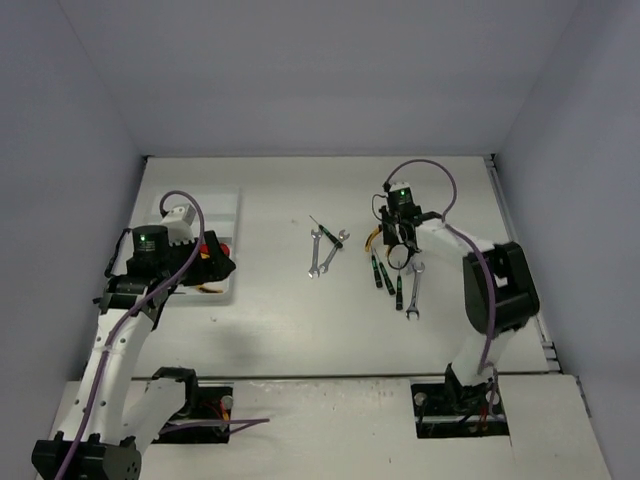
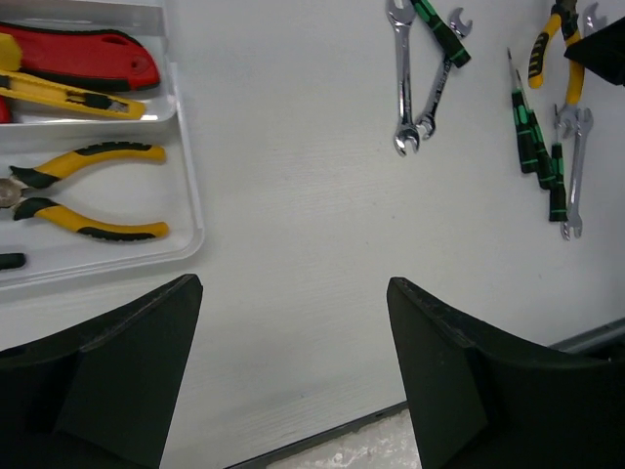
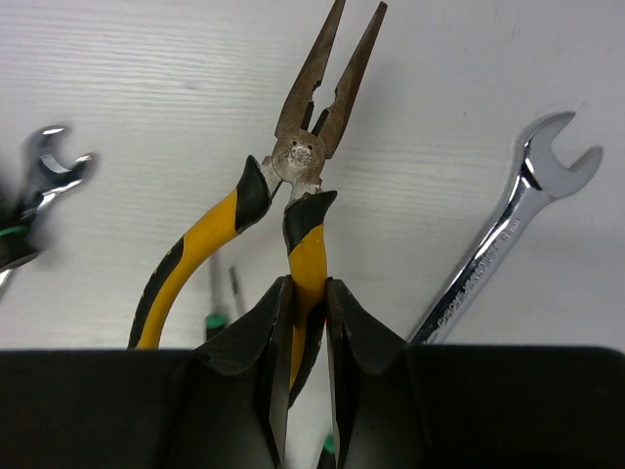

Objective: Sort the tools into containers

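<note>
Yellow-and-black-handled long-nose steel pliers [image 3: 303,156] at the right of the white desk [image 3: 117,98], one handle pinched between the closed fingers of the black right pincer [image 3: 305,293], beside a silver open-end wrench [image 3: 508,234]. Black left pincer [image 2: 293,288] spread wide and empty above the desk, near the white plastic organiser tray [image 2: 190,195] holding yellow-handled pliers [image 2: 88,191] and a red cutter [image 2: 88,57].

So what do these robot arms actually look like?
The left arm and right arm are white tubes with chunky black joints. A purple cable loops along each, a small green light glows near each wrist, and the fingers are plain black wedges.
</note>
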Robot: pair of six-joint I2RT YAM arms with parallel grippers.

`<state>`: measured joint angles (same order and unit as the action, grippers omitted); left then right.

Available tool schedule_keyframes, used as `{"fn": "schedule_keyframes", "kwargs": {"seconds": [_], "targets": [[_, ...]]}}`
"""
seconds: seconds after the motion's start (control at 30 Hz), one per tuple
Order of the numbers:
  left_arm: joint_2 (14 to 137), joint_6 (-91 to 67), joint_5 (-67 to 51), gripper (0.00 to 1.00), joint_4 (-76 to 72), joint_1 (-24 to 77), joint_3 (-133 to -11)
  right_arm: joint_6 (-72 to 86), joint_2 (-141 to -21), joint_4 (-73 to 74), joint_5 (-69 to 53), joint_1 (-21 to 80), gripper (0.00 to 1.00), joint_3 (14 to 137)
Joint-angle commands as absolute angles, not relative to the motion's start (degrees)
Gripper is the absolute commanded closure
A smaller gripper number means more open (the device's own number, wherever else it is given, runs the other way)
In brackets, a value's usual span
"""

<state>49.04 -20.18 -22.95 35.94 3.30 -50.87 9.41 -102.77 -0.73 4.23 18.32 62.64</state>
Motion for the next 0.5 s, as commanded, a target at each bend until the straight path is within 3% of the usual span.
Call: {"fn": "schedule_keyframes", "kwargs": {"seconds": [0.0,0.23,0.47], "targets": [[50.81,-22.87,-27.78,0.26,32.15,8.13,-55.36,3.54,-85.63,-4.76,2.86,22.48,1.0,61.49],[54.89,-30.77,-24.99,0.26,26.78,21.54,-59.92,0.59,-69.16,-6.03,-5.43,28.05,1.0,54.53],[59.35,-39.27,-20.83,0.26,16.79,29.81,-62.23,0.53,-60.75,-6.33,-14.56,31.95,1.0,51.57]]}}
